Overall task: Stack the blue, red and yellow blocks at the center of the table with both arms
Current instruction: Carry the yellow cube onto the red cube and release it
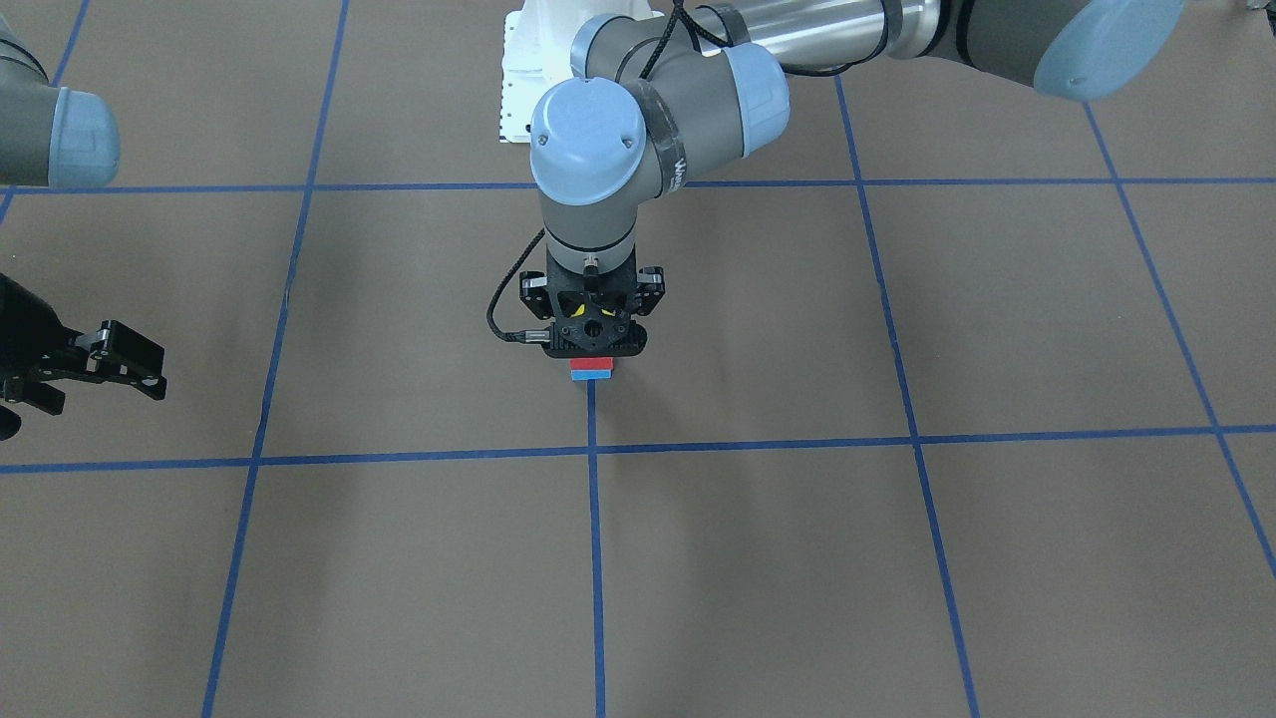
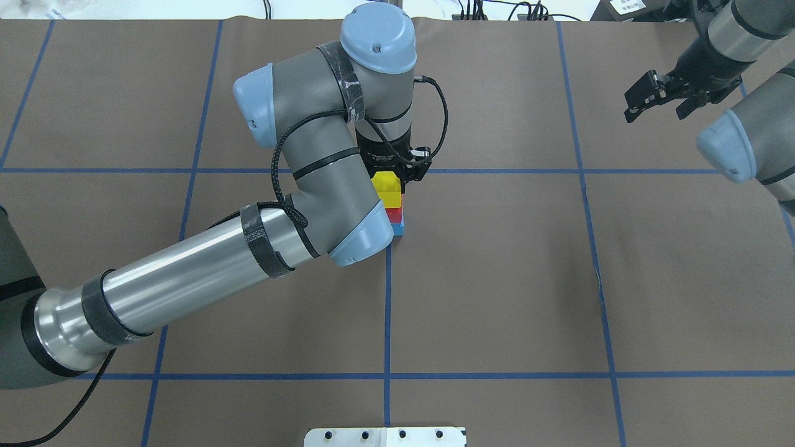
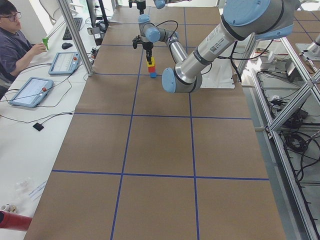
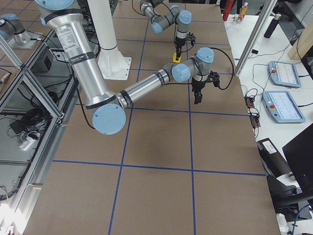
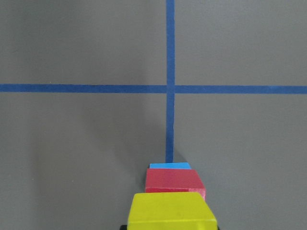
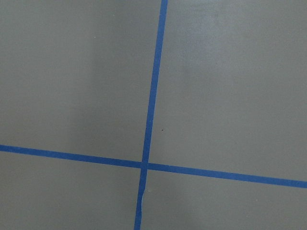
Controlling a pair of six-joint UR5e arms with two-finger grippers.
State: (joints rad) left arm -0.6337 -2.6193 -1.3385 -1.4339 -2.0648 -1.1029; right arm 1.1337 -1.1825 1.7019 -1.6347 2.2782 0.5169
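A yellow block (image 2: 389, 188) sits on a red block (image 2: 394, 215), which sits on a blue block (image 2: 398, 230), at the table's center on a blue tape line. The stack also shows in the left wrist view: yellow (image 5: 168, 211), red (image 5: 174, 181), blue (image 5: 170, 166). My left gripper (image 2: 392, 175) points straight down over the stack, shut on the yellow block. In the front view it (image 1: 594, 349) hides the yellow block; red (image 1: 592, 365) and blue (image 1: 591, 376) show below it. My right gripper (image 2: 655, 112) is open and empty, far off at the table's side.
Blue tape lines (image 6: 148, 120) divide the brown table into squares. The white robot base (image 2: 385, 436) is at the table's near edge. An operator (image 3: 15, 40) sits at a side desk with tablets (image 3: 30, 91). A metal post (image 3: 75, 35) stands by the table's edge.
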